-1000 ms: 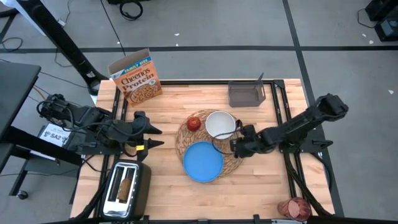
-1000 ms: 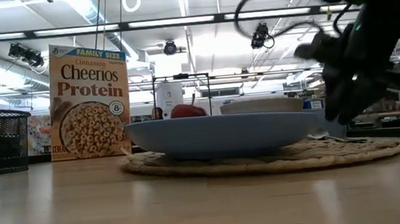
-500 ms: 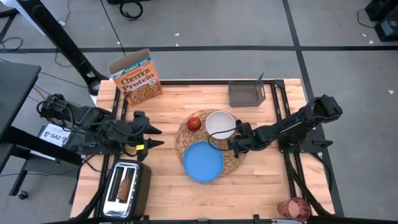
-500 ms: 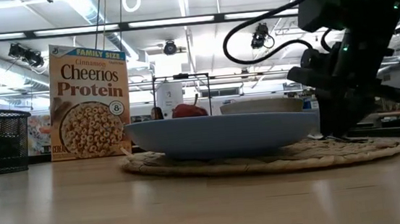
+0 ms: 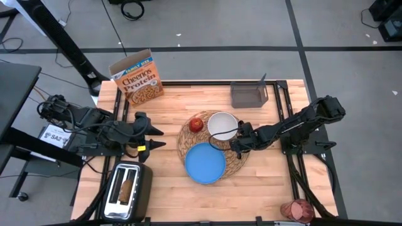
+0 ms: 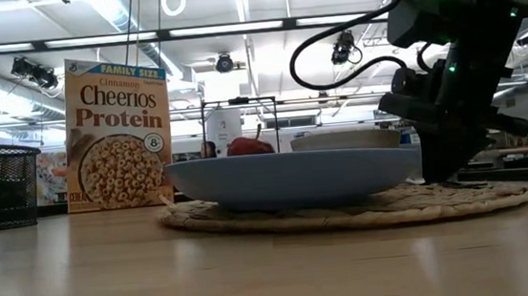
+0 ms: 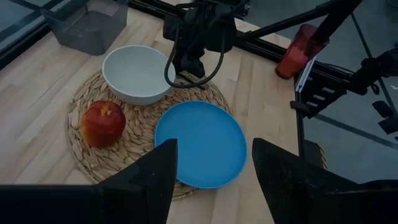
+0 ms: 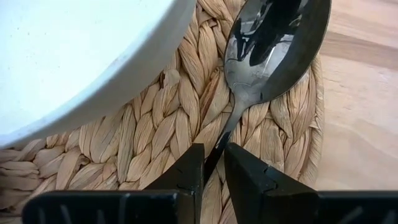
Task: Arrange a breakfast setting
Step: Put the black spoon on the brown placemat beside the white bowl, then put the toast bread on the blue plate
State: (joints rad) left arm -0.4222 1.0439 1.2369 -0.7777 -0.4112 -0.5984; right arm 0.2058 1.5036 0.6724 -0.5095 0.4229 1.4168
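Right end effector pinches thin handle of shiny metal spoon | spoon lies flat on braided straw placemat, beside smooth white bowl (round rim) | left end effector parted, idle over wood bench.

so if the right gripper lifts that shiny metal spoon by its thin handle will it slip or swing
Probably stiff: the shiny metal spoon looks rigid. Its polished handle sits between the right gripper fingers, so it may slip. The bowl end, likely heavier, could droop toward the round woven straw placemat.
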